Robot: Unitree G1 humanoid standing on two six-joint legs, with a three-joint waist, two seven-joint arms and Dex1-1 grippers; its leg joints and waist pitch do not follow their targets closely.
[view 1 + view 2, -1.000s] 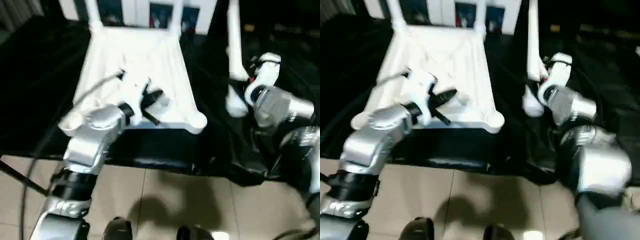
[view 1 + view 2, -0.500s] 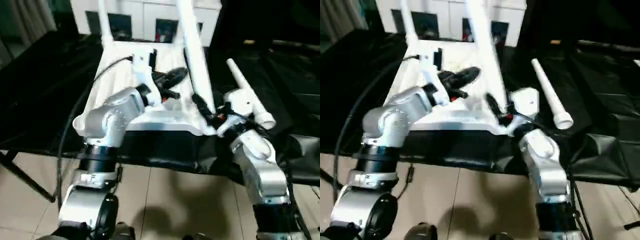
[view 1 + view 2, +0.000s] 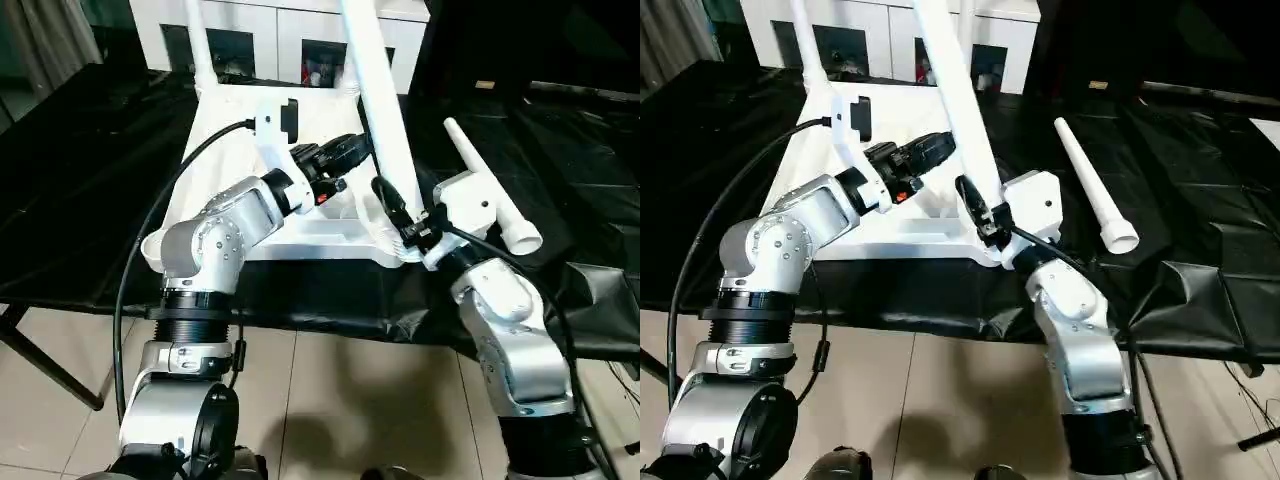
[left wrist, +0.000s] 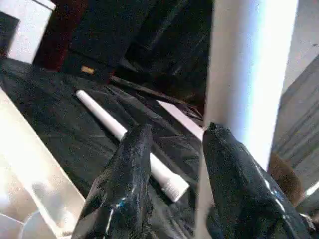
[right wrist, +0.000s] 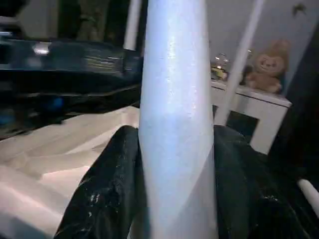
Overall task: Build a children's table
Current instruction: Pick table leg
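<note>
— Black cloth covers the work table, and on it the children's table lies upside down, ribbed underside up, all white.

— Right gripper is clamped around the near leg held in the air above the table (fingers either side). Left gripper reaches across, fingers parted, just beside that leg.

— Loose leg lies on the cloth nearby; white cabinet behind.
</note>
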